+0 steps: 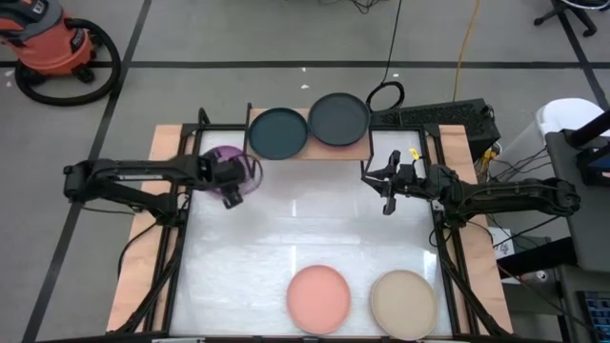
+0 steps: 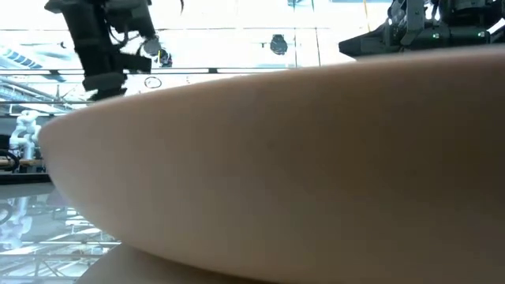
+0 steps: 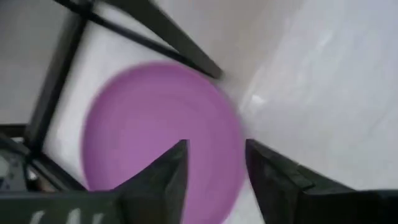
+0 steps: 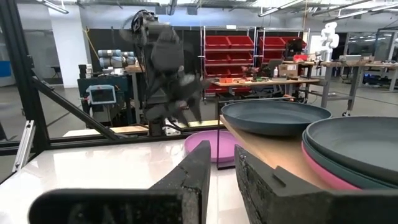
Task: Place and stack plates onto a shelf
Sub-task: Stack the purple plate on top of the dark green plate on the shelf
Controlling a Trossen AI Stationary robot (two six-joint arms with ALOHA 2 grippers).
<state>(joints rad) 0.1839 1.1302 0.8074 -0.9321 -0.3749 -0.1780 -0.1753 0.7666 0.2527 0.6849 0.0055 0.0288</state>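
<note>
No writing I can read

I find no legible text, label, brand or number on my arms, the plates, the shelf or the table; the small screen (image 4: 101, 95) on the cart at about ten o'clock past my right claw shows only an unreadable glow.

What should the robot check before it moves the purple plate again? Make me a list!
1. Left gripper lined up over the purple plate: ok, its fingers are open above the plate.
2. Plate gripped yet: not ok, nothing is clamped.
3. Room on the shelf: not ok for bare board; a dark teal plate and a charcoal plate fill it, so stacking is needed.
4. Right gripper out of the way: ok, it hovers over the table beside the shelf, holding nothing.
5. Salmon pink plate and beige plate waiting at the near edge: ok.
</note>
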